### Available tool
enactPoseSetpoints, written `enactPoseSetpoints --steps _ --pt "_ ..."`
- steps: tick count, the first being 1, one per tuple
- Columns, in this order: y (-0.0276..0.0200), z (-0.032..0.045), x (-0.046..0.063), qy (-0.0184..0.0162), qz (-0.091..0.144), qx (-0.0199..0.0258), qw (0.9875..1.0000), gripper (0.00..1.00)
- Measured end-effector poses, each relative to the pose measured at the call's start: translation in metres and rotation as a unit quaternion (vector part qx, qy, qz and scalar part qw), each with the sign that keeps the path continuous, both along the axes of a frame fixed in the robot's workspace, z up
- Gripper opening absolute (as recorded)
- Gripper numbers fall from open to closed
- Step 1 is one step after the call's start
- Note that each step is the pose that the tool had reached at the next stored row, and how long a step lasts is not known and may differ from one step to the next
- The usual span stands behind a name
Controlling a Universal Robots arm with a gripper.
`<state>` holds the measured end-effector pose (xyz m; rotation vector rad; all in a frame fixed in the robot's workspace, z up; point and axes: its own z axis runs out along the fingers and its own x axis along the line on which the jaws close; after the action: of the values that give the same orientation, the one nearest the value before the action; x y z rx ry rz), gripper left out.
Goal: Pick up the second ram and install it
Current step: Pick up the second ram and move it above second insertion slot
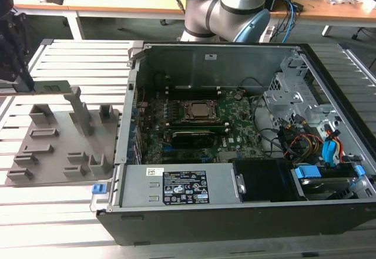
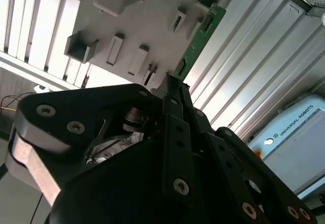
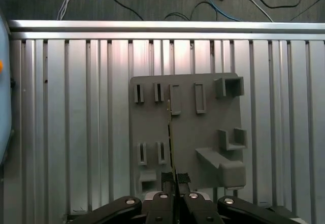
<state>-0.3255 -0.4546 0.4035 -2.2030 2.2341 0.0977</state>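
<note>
At the exterior view's left, over the grey tray (image 1: 59,147), the gripper (image 1: 28,86) is clamped near the middle of the second ram (image 1: 51,86) — the green stick lies level, pointing toward the open computer case (image 1: 235,226). In both wrist views the fingers (image 2: 172,107) (image 3: 166,179) pinch the stick (image 2: 198,41) (image 3: 170,127) — jaws nearly together.

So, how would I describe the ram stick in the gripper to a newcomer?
At the exterior view's left, beside the open computer case, lies a grey tray. Over it the gripper is shut on the second ram: the one thin green board among grey blocks.
</note>
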Motion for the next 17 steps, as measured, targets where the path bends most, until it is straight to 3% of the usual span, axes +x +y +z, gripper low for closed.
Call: enactPoseSetpoints --steps 17 --pt "0.0 0.0 0.06 0.0 0.0 -0.0003 1.0 0.14"
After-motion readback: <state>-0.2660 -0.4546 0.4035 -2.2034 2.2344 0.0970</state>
